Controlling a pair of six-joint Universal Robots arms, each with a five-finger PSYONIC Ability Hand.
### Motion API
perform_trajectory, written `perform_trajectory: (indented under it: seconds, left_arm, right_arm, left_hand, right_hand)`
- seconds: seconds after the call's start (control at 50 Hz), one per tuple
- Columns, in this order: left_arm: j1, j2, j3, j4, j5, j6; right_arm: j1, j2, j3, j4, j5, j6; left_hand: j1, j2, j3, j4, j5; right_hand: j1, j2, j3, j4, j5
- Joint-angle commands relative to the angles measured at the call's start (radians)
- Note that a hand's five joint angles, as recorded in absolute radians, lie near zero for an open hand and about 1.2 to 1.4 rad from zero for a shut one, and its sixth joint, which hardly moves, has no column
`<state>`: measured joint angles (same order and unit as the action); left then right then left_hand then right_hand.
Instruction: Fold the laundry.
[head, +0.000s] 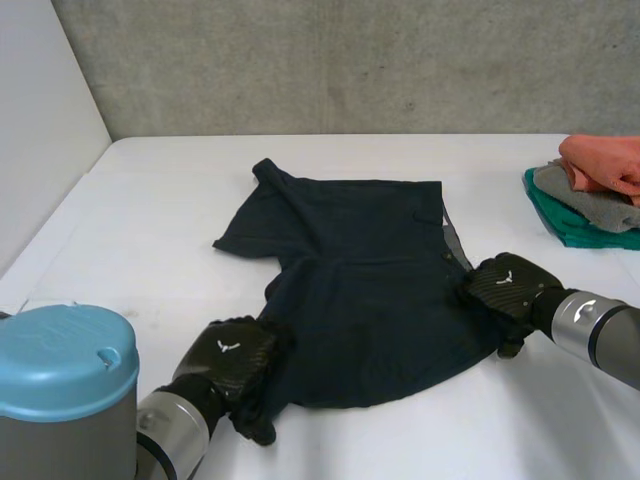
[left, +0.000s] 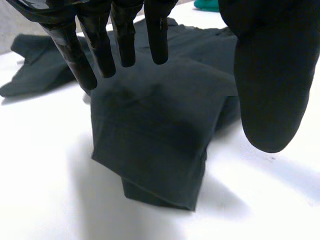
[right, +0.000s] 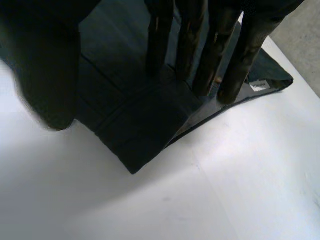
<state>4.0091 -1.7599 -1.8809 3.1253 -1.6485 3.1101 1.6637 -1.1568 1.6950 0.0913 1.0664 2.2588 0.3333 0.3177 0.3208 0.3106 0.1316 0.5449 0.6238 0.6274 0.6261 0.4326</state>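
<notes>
A dark navy shirt lies spread on the white table, with one sleeve pointing to the far left. My left hand is at the shirt's near left corner. In the left wrist view its fingers hang straight above the folded corner, the thumb held apart and nothing gripped. My right hand is at the shirt's right edge. In the right wrist view its straight fingers hover over a doubled cloth corner, with the thumb off to the side.
A stack of folded clothes, orange over grey over teal, sits at the table's far right edge. A concrete wall runs behind the table and a pale panel stands along its left side.
</notes>
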Motion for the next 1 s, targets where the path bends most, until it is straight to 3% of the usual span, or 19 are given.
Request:
perform_trajectory:
  seconds: [0.02, 0.18, 0.34, 0.4, 0.42, 0.54, 0.66, 0.86, 1.0]
  left_arm:
    - [-0.001, -0.032, 0.011, 0.018, -0.01, 0.001]
    - [-0.027, -0.079, 0.016, 0.047, -0.054, 0.001]
    - [-0.065, -0.156, 0.049, 0.122, -0.157, 0.019]
    - [-0.064, -0.188, 0.057, 0.142, -0.162, 0.021]
    - [-0.062, -0.205, 0.06, 0.157, -0.163, 0.022]
    - [-0.064, -0.179, 0.057, 0.193, -0.163, 0.03]
    - [-0.062, 0.071, 0.069, 0.194, -0.156, 0.175]
    - [-0.068, 0.31, 0.114, 0.099, -0.111, 0.478]
    - [-0.058, 0.367, 0.141, -0.003, -0.03, 0.525]
  right_arm:
    - [0.001, 0.032, 0.006, -0.065, -0.026, 0.015]
    - [0.004, 0.031, 0.025, -0.077, -0.026, 0.024]
    - [0.004, 0.016, 0.052, -0.074, -0.026, 0.042]
    - [0.002, -0.003, 0.061, -0.073, -0.025, 0.044]
    - [0.001, -0.006, 0.061, -0.073, -0.025, 0.044]
    - [-0.001, -0.056, 0.066, -0.064, -0.013, 0.044]
    - [0.001, -0.202, 0.038, 0.019, -0.003, 0.041]
    - [0.001, -0.449, -0.121, 0.298, -0.005, 0.042]
    - [0.001, -0.55, -0.189, 0.393, -0.002, 0.035]
  left_hand:
    - [-0.014, 0.001, -0.002, 0.008, 0.013]
    - [0.048, 0.063, 0.06, 0.07, 0.075]
    - [0.182, 0.198, 0.195, 0.205, 0.209]
    - [0.32, 0.336, 0.333, 0.343, 0.347]
    - [0.512, 0.528, 0.525, 0.535, 0.54]
    - [1.048, 1.064, 1.061, 1.071, 1.075]
    - [1.063, 1.079, 1.075, 1.086, 1.09]
    - [1.005, 1.02, 1.017, 1.027, 1.032]
    - [0.952, 0.968, 0.965, 0.975, 0.979]
  right_hand:
    - [0.85, 0.771, 0.768, 0.769, 0.788]
    - [0.851, 0.772, 0.769, 0.77, 0.789]
    - [0.851, 0.772, 0.769, 0.77, 0.789]
    - [0.851, 0.772, 0.769, 0.77, 0.789]
    - [0.851, 0.772, 0.769, 0.77, 0.789]
    - [0.851, 0.772, 0.769, 0.77, 0.789]
    - [0.851, 0.772, 0.769, 0.77, 0.789]
    - [0.851, 0.772, 0.769, 0.77, 0.789]
    - [0.851, 0.772, 0.769, 0.77, 0.789]
